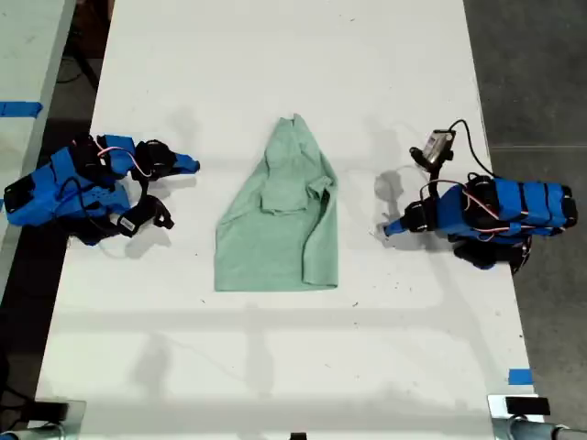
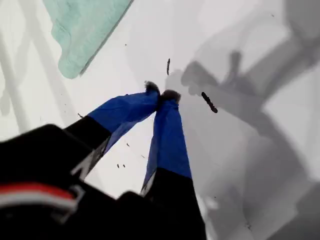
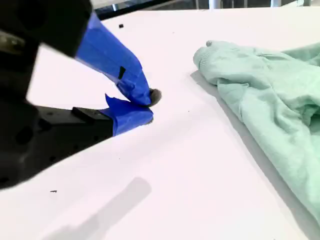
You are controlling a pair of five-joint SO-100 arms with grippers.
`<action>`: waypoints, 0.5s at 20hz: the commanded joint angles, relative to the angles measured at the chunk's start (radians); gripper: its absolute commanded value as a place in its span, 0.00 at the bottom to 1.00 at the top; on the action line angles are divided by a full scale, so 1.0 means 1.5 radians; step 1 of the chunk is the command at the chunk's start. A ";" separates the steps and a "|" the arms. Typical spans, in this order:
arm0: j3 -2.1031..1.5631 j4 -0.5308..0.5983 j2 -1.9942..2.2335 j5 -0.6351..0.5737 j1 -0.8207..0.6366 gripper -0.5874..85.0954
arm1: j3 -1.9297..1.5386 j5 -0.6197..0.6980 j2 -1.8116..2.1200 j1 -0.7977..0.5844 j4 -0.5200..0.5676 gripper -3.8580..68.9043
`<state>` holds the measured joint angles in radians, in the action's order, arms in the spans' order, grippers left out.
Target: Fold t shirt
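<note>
Exterior view: the t shirt (image 1: pixel 280 213) is laid flat on the worktop (image 1: pixel 275 367) between both tools. First tool (image 2: pixel 161 93) and second tool (image 3: pixel 148 106) are closed, empty, apart from it.

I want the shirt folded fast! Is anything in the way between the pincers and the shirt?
No. Only bare white table lies between my first pincer and the t shirt, and between my second pincer and it. Both pincers are shut, off the cloth.
</note>
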<state>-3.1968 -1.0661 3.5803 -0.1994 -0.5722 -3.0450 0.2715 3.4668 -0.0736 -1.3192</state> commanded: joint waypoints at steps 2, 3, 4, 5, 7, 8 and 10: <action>-0.009 0.001 0.003 -0.002 -0.004 0.00 | -0.047 0.034 0.017 0.012 0.001 0.15; -0.009 0.001 0.003 -0.002 -0.004 0.00 | -0.047 0.040 0.017 0.012 0.001 0.15; -0.009 0.001 0.003 -0.002 -0.004 0.00 | -0.047 0.047 0.017 0.012 0.001 0.15; -0.009 0.001 0.003 -0.002 -0.004 0.00 | -0.047 0.049 0.017 0.012 0.001 0.15; -0.009 0.001 0.003 -0.002 -0.005 0.00 | -0.046 0.051 0.017 0.012 0.001 0.15; -0.009 0.001 0.003 -0.002 -0.005 0.00 | -0.046 0.051 0.017 0.012 0.001 0.15; -0.009 0.001 0.003 -0.002 -0.005 0.00 | -0.046 0.051 0.017 0.012 0.001 0.14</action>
<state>-3.1968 -1.0661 3.5803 -0.1994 -0.5722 -3.0450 0.3359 3.4806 -0.0644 -1.3192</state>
